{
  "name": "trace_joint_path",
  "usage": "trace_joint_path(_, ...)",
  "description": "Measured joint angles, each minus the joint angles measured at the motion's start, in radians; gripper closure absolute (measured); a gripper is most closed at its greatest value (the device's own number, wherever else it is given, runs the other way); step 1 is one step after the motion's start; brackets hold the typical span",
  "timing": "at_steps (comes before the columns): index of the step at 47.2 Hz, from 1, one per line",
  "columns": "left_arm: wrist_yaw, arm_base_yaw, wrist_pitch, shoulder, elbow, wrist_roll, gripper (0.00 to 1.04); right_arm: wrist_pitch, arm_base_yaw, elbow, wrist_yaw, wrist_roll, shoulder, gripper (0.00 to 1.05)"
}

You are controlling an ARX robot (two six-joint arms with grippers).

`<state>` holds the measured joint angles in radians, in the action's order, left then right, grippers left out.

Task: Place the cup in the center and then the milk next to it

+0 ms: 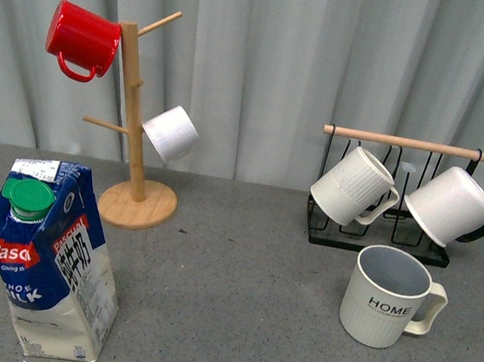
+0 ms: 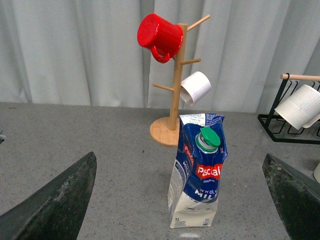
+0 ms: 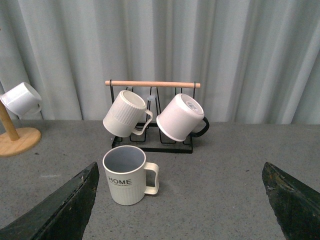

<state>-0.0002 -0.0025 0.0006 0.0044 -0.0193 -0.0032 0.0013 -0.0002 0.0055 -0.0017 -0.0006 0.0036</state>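
Since both grippers are empty, step one (cup to centre) hasn't begun, by my read.

Grey table (image 1: 233,259): the middle patch is bare, so the target spot is free.

Milk carton (image 1: 53,269) stands at the robot's near left, in front of the wooden mug tree (image 1: 137,108) and well apart from it. It's upright, long axis vertical, gabled top up. The green cap sits on the slope facing the robot, and the Pascual label faces that way too. The body looks a bit dented but seems stable.

Wire rack (image 1: 375,240) at back right carries a ribbed white mug (image 1: 351,186) and a smooth white mug (image 1: 449,206) with a black handle. Ignore both.

Cup (image 1: 386,298) — the HOME one — stands on the table just in front of that rack, right of centre. It's upright, mouth up, axis vertical. The lettering faces the robot and the handle points to the robot's right.

Left gripper (image 2: 179,157): fingers spread wide, holding nothing, carton ahead of it. Right gripper (image 3: 180,165): same, wide apart and empty, cup ahead of it.

Next move, as I judge it: the right arm drops to the cup, takes the rim or body clear of the rack, and carries it left to centre. Milk follows with the left arm — set beside the cup, kept upright.
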Motion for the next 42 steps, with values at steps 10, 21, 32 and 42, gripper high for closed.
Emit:
trace_joint_path(10,0.0,0.0,0.0,0.0,0.0,0.0,0.07,0.0,0.0,0.0,0.0,0.0,0.0,0.09)
trace_joint_path(21,0.0,0.0,0.0,0.0,0.0,0.0,0.07,0.0,0.0,0.0,0.0,0.0,0.0,0.09)
trace_joint_path(32,0.0,0.0,0.0,0.0,0.0,0.0,0.07,0.0,0.0,0.0,0.0,0.0,0.0,0.09)
trace_joint_path(42,0.0,0.0,0.0,0.0,0.0,0.0,0.07,0.0,0.0,0.0,0.0,0.0,0.0,0.09)
